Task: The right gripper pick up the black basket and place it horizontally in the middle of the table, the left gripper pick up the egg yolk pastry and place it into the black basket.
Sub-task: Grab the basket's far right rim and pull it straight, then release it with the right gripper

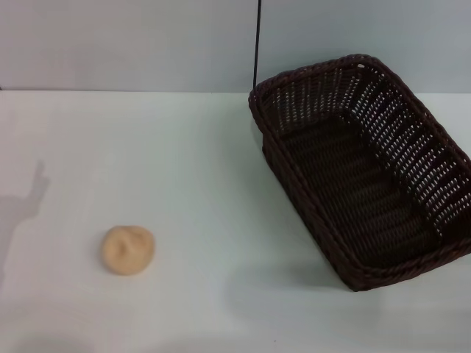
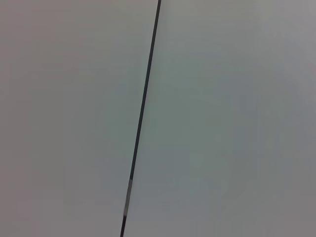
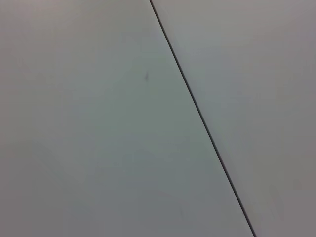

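Observation:
The black basket (image 1: 364,169) is a large dark woven wicker basket. It sits on the white table (image 1: 206,184) at the right, turned at an angle, and it is empty. The egg yolk pastry (image 1: 128,249) is a small pale tan ball lying on the table at the front left, well apart from the basket. Neither gripper shows in the head view. Both wrist views show only a plain grey wall with a thin dark seam, no fingers and no task objects.
A grey wall (image 1: 132,44) with a thin dark vertical seam (image 1: 258,44) stands behind the table. An arm's shadow (image 1: 26,206) falls on the table's left edge. The basket's right side reaches the edge of the head view.

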{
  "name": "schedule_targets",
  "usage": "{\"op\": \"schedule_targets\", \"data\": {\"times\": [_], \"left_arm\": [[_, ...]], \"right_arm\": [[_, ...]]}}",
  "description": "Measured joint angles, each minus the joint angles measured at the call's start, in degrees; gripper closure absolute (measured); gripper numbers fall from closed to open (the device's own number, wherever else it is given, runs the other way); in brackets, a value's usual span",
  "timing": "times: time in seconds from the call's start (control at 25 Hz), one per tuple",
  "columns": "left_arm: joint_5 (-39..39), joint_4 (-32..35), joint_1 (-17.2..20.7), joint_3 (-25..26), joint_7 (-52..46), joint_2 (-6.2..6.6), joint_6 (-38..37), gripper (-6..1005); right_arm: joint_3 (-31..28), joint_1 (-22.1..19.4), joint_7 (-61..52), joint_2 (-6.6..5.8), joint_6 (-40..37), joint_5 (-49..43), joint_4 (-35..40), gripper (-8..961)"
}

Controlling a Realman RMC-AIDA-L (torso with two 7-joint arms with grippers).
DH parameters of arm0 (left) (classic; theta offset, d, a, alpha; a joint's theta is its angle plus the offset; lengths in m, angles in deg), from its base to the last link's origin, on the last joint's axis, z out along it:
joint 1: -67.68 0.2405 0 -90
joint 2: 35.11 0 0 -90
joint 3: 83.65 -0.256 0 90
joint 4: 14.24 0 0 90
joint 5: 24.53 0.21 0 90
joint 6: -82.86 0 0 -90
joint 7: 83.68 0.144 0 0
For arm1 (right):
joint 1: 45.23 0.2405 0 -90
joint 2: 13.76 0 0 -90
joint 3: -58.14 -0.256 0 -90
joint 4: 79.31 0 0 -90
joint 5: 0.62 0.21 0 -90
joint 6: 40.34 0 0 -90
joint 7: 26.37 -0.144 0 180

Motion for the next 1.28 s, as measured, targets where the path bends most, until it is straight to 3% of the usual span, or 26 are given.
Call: {"op": "schedule_targets", "data": {"times": [0.36, 0.52, 0.56, 0.64, 0.68, 0.72, 0.76, 0.88, 0.92, 0.96, 1.12, 1.2, 1.28], "left_arm": [[0.4, 0.3, 0.0, -0.4, -1.0, 0.08, 0.5, 185], [0.3, 1.1, 0.5, -0.1, -2.8, 0.22, -0.8, 185], [0.3, 1.5, 0.5, -0.1, -3.5, 0.24, -1.1, 185], [0.3, 2.1, 0.5, -0.1, -4.2, 0.28, -1.1, 185], [0.3, 2.4, 0.5, -0.1, -4.4, 0.29, -1.1, 185], [0.3, 2.7, 0.4, 0.0, -4.5, 0.30, -0.9, 185], [0.3, 2.7, 0.4, 0.0, -4.5, 0.30, -0.9, 185], [0.4, 2.8, 0.4, 0.0, -4.5, 0.24, -0.9, 185], [0.4, 2.8, 0.5, -0.1, -4.5, 0.22, -0.9, 185], [0.4, 2.7, 0.7, -0.1, -4.6, 0.20, -1.0, 185], [0.2, 2.2, 1.9, 0.0, -4.7, 0.10, -1.2, 185], [0.2, 2.0, 2.4, 0.0, -4.8, 0.01, -1.3, 185], [0.1, 2.0, 2.7, 0.1, -5.3, 0.00, -1.4, 185]], "right_arm": [[0.3, -0.9, -0.4, -0.58, -1.2, -1.2, 1.2, 181], [0.3, -3.0, -3.5, -1.28, -1.1, -6.1, 6.3, 182], [0.3, -4.3, -8.6, -1.92, 0.6, -9.8, 11.9, 182], [0.2, -5.0, -12.2, -2.29, 2.1, -12.1, 15.4, 183], [0.0, -5.7, -18.1, -2.77, 4.9, -15.4, 20.5, 183], [-0.4, -6.8, -29.8, -3.26, 10.6, -21.6, 30.7, 183], [-0.4, -6.8, -29.8, -3.26, 10.6, -21.6, 30.7, 183], [-0.7, -7.6, -47.8, -3.47, 20.4, -34.3, 48.1, 184], [-1.6, -6.8, -61.8, -3.47, 25.4, -46.7, 60.3, 184], [-1.6, -6.8, -61.8, -3.47, 25.4, -46.7, 60.3, 184], [-5.3, -0.8, -89.5, -4.31, 24.0, -72.2, 78.5, 185], [-6.6, 4.9, -100.2, -6.60, 18.3, -83.8, 83.9, 185], [-7.8, 12.0, -108.0, -9.96, 9.0, -93.0, 85.4, 188]]}}
